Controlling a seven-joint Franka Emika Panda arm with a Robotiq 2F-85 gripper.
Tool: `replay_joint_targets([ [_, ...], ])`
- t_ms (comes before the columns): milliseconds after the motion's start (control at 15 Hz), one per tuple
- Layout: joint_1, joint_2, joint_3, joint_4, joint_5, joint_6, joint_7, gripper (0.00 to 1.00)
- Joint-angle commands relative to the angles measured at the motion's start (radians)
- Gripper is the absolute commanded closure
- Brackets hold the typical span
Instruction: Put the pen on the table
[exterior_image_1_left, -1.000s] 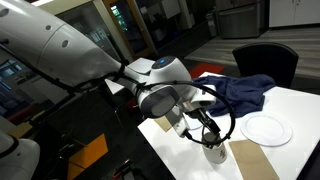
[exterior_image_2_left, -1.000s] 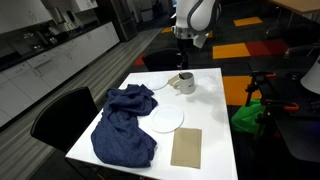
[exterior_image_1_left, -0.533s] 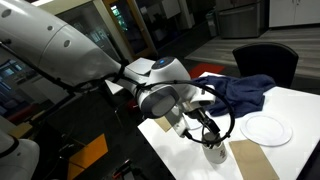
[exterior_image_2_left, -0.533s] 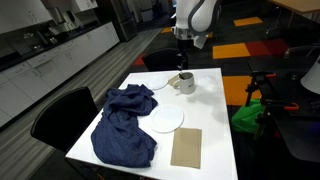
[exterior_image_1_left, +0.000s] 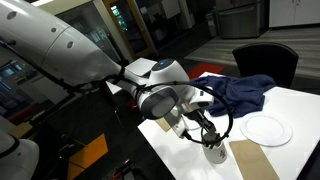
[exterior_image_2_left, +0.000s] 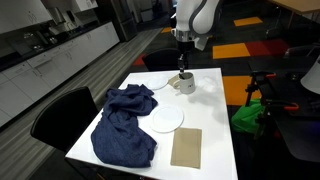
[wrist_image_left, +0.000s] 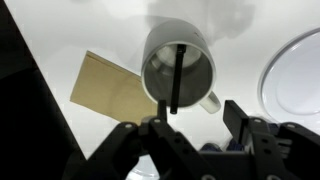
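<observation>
Pen (wrist_image_left: 175, 72) standing upright inside mug (wrist_image_left: 200, 70), probably light, stiff, thin and slick; claw (wrist_image_left: 195, 125) part open just above mug, gripping nothing; best pinched at end poking past mug rim, lifted straight to avoid tipping mug.

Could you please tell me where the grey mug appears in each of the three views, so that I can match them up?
In an exterior view: the grey mug is at lower centre, under the arm.
In an exterior view: the mug is above centre, below the arm.
Wrist view: the mug is at centre, seen from above, with the pen in it.
Shared landmark: the claw, right by the mug in every view.
</observation>
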Motion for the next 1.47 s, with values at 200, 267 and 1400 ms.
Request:
replay_joint_targets([
  [200, 0.023, 0.048, -0.026, 0.011, -0.022, -0.004, 0.049, 0.48],
  [267, 0.024, 0.056, -0.030, 0.013, -0.024, -0.006, 0.055, 0.51],
  [1400, 0.005, 0.192, -0.005, 0.131, 0.012, -0.024, 0.052, 0.51],
])
